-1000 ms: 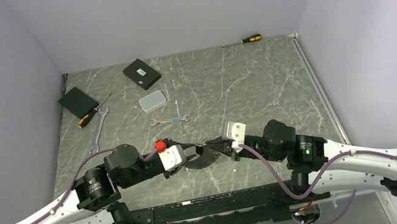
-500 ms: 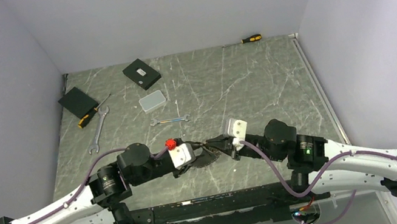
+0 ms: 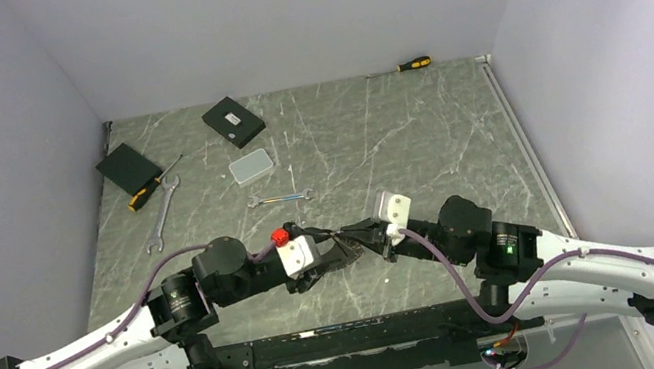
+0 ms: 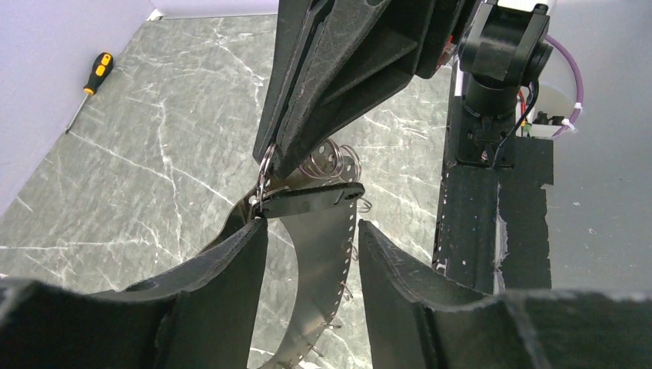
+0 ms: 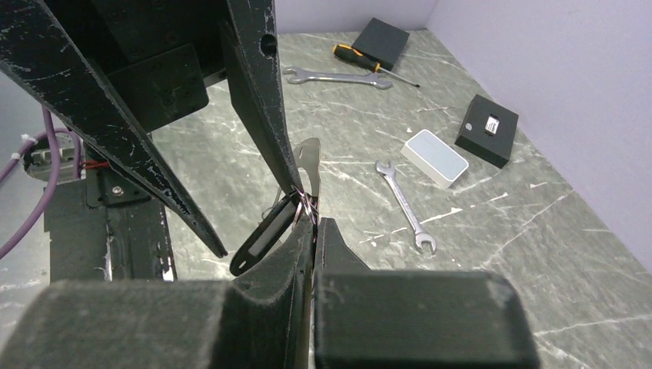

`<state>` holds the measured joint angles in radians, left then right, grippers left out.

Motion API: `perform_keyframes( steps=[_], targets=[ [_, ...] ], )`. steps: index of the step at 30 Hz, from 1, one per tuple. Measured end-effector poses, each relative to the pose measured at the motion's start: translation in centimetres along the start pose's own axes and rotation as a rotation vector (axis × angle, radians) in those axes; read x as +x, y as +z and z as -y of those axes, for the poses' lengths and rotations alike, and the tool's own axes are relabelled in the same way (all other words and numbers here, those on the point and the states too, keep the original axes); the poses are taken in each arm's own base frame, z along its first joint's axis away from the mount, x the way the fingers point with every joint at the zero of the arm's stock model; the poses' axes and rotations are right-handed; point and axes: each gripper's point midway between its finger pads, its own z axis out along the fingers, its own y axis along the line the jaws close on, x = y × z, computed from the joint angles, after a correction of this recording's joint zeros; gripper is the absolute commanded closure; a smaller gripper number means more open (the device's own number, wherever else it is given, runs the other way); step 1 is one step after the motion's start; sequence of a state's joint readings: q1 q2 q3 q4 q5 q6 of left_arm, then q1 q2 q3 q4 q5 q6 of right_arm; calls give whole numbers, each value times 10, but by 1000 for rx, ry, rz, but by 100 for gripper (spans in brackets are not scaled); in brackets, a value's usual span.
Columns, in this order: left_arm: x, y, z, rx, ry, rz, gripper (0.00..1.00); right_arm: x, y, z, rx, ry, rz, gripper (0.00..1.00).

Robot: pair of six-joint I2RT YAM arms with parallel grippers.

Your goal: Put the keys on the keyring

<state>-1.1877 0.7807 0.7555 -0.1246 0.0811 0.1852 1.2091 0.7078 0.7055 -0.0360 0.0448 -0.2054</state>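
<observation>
The right gripper (image 5: pixel 311 224) pinches the keyring (image 5: pixel 306 201) tight, holding it aloft at mid-workspace. The left gripper (image 4: pixel 311 231) faces it tip to tip with its fingers parted. The black key (image 4: pixel 311 198) lies crosswise just beyond those fingers, against the ring.

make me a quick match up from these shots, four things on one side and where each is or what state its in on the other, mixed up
Things:
1. small wrench
2. right gripper
3. left gripper
4. lone screwdriver

Places or states:
a. at the far edge of the table
b. fingers apart
c. pinched shut on the keyring
d. just on the near side of the pale box

Pairs: 1-d, 2-c, 3-b, 4-a
</observation>
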Motion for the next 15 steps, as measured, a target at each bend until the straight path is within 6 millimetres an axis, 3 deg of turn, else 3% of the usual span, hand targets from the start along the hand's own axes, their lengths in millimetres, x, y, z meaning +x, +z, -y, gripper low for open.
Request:
perform_keyframes(
  steps=[15],
  targets=[
    [-1,-10,-6,-27,28,-24,52,2,3,-1,-4,5,-6,100]
  ],
)
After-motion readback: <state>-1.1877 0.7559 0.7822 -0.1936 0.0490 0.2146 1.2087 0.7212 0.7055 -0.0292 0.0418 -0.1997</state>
